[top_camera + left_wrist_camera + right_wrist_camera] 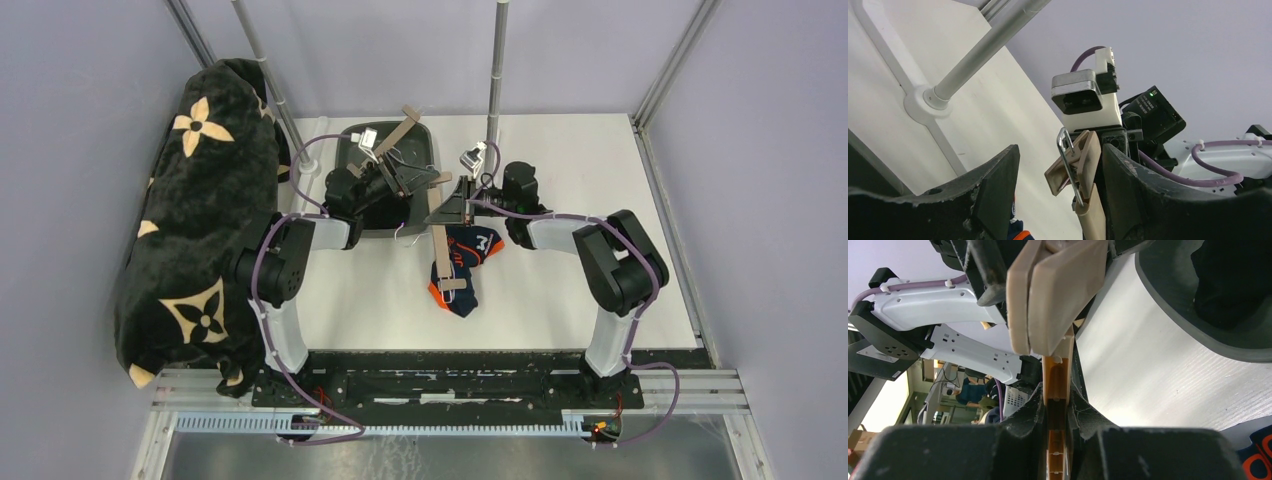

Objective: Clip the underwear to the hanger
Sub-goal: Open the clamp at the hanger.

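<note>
Underwear of navy fabric with orange trim and white lettering [483, 246] is lying crumpled on the white table [560, 290], just in front of centre and partly under the hanger. A large black plush blanket with beige flower motifs [200, 230] is hanging in a heap along the table's left edge, beside the left arm. A dark grey plastic bin [428, 148] is sitting at the back of the table, left of centre, with the left arm reaching over it.

The long tan plastic clip hanger [440, 245] is running from the right gripper toward the near edge, its bar crossing the garment. The right gripper [1055, 395] is pinching that bar, its jaws pressing against both faces. The left gripper [1060, 150] is standing spread, its fingers on either side of a tan clip with a wire spring [1088, 160] at the hanger's far end. The finger on the left of the wrist view is standing clear of the clip; whether the other is touching it cannot be told. A second tan clip [452, 285] is sitting over the underwear's near part; whether it is biting the fabric cannot be told.
</note>
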### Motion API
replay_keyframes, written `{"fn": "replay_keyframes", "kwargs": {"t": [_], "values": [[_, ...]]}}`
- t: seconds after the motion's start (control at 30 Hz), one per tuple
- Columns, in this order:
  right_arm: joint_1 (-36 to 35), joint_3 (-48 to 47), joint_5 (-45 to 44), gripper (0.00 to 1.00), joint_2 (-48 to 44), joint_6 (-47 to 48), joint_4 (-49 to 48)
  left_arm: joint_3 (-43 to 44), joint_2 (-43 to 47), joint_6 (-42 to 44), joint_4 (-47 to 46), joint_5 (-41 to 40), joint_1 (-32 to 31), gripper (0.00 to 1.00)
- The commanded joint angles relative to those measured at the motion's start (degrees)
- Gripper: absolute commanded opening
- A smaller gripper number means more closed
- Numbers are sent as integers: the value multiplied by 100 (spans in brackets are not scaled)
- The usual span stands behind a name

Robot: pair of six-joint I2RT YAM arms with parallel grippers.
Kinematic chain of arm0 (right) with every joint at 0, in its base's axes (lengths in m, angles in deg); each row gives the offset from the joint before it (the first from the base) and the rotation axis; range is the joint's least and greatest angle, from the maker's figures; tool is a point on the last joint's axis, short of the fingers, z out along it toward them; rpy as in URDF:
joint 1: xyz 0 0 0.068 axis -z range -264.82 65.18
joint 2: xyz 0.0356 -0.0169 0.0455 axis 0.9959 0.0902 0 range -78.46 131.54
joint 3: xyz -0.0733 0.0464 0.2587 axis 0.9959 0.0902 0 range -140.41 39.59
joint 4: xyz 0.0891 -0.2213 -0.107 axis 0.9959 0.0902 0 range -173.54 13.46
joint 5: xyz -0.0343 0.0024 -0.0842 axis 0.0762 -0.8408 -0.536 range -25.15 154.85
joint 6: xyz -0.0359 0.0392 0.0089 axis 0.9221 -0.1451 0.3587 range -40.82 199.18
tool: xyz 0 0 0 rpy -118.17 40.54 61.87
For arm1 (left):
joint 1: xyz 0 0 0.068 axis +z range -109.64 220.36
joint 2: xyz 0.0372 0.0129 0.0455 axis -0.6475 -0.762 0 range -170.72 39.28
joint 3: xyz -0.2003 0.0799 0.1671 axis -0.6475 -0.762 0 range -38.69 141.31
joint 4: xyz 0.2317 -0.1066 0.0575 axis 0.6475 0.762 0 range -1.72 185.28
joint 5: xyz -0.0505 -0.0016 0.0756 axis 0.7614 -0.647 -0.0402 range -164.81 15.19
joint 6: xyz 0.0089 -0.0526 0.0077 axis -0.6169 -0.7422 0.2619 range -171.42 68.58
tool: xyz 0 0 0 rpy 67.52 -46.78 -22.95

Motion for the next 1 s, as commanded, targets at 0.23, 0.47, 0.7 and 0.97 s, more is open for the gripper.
{"fn": "replay_keyframes", "kwargs": {"t": [0.23, 0.47, 0.7, 0.97], "values": [[-35, -279, 194, 1, 169, 42, -409, 39, 42, -391, -773, 340, -47, 63], [-36, -245, 261, 1, 59, -15, -590, 6, 4, -410, -784, 388, -71, 63], [-47, -177, 281, 1, -109, 1, -566, 105, -119, -477, -802, 370, -64, 64], [-41, -137, 307, 1, -288, 23, -530, 211, -189, -448, -717, 360, -46, 66]]}}
